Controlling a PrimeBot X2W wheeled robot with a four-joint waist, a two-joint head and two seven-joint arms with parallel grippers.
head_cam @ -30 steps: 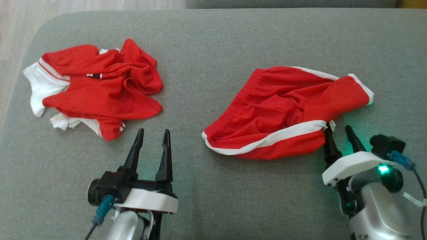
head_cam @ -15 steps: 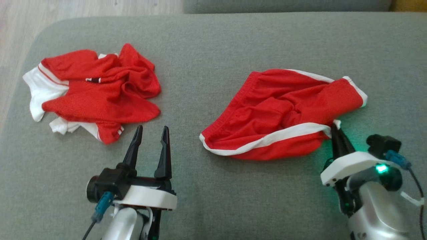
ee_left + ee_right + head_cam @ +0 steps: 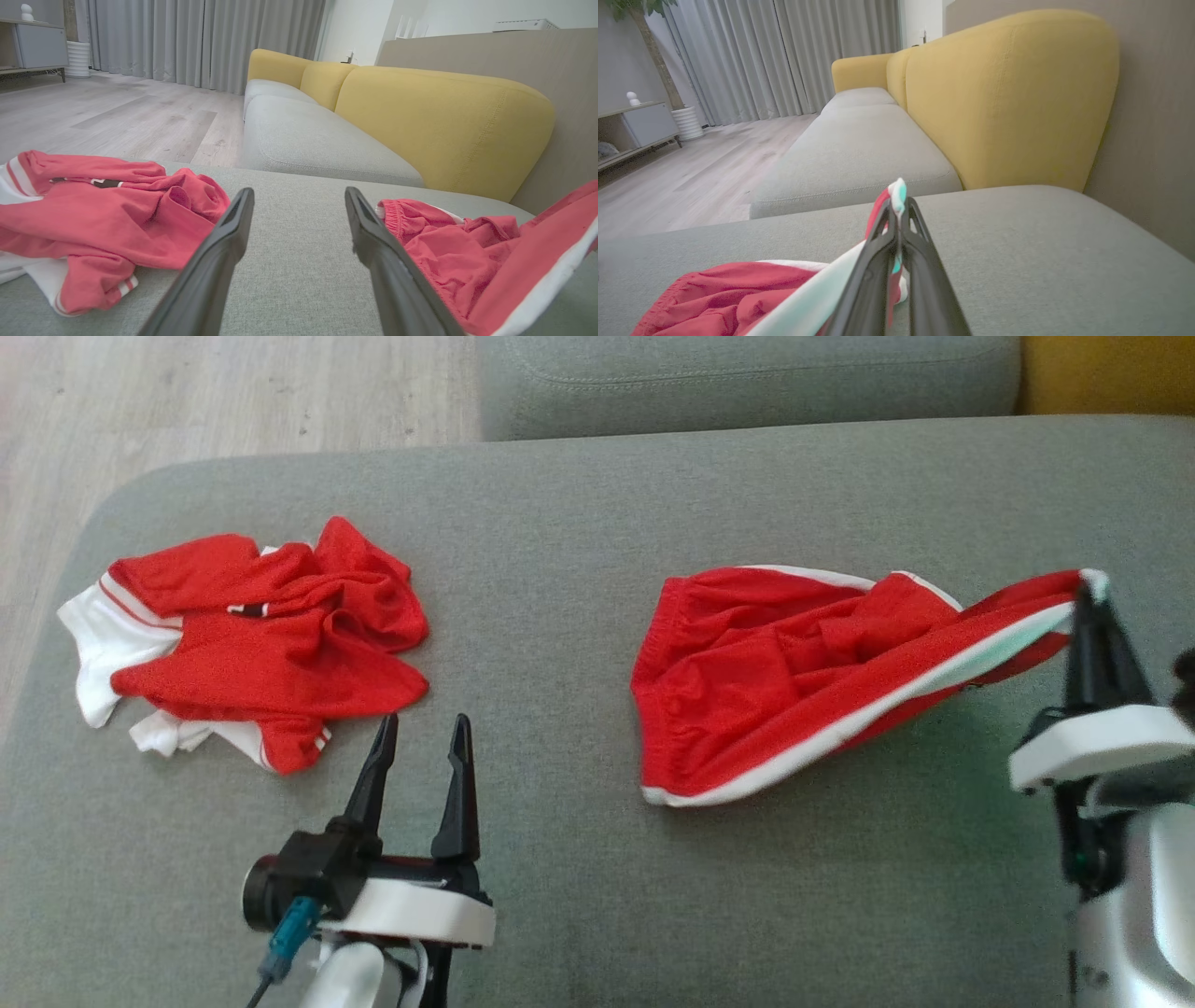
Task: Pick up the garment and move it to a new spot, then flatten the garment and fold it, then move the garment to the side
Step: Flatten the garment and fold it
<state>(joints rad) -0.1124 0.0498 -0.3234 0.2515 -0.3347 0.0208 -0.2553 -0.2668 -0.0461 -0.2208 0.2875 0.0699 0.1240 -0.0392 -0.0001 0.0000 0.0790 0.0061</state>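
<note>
On cushion [image 3: 560, 523]: right claw [image 3: 1085, 597] clenched on shorts [image 3: 747, 709] corner; left claw [image 3: 425, 721] wide apart.

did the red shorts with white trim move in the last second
Yes, the red shorts slid right, away from the crumpled red and white shirt.

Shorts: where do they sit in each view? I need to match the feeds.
Head view: shorts right of centre, one corner held up by the right pincer.
Left wrist view: lower right, running off the right edge.
Right wrist view: lower left, hem pinched at centre.
Shared landmark: yellow backrest.
</note>
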